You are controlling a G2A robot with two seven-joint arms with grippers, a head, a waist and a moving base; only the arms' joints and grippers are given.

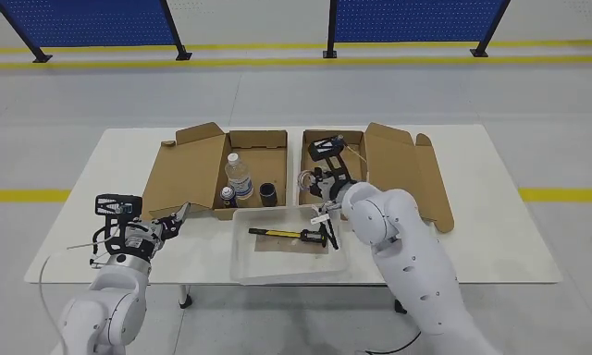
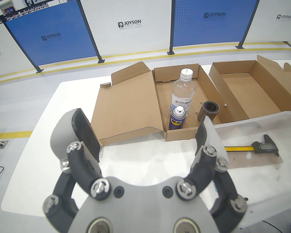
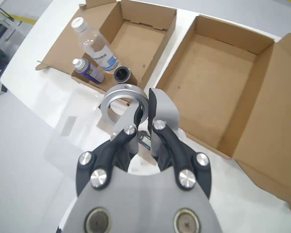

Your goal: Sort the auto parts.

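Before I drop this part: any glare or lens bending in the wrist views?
Right wrist view: the metal ring gleams in the right end effector, not washed out; the cardboard boxes bow at their walls. Left wrist view: the fence curves strongly; the tray has soft sheen.

A white surface (image 1: 499,235) carries two open cardboard boxes side by side at its far half. The left box (image 1: 268,152) holds a clear bottle (image 1: 238,175), a small spray can (image 1: 228,196) and a dark cylinder (image 1: 268,194), grouped at its near edge. Just near of the boxes sits a clear tray (image 1: 242,263) with a yellow-and-black caliper (image 1: 291,235) lying across it. The left claw (image 1: 178,221) is spread open over the surface, just left of the tray. The right claw (image 1: 313,181) hangs over the near-left corner of the right box (image 1: 354,156), with a pale ring (image 1: 303,179) at its tip.
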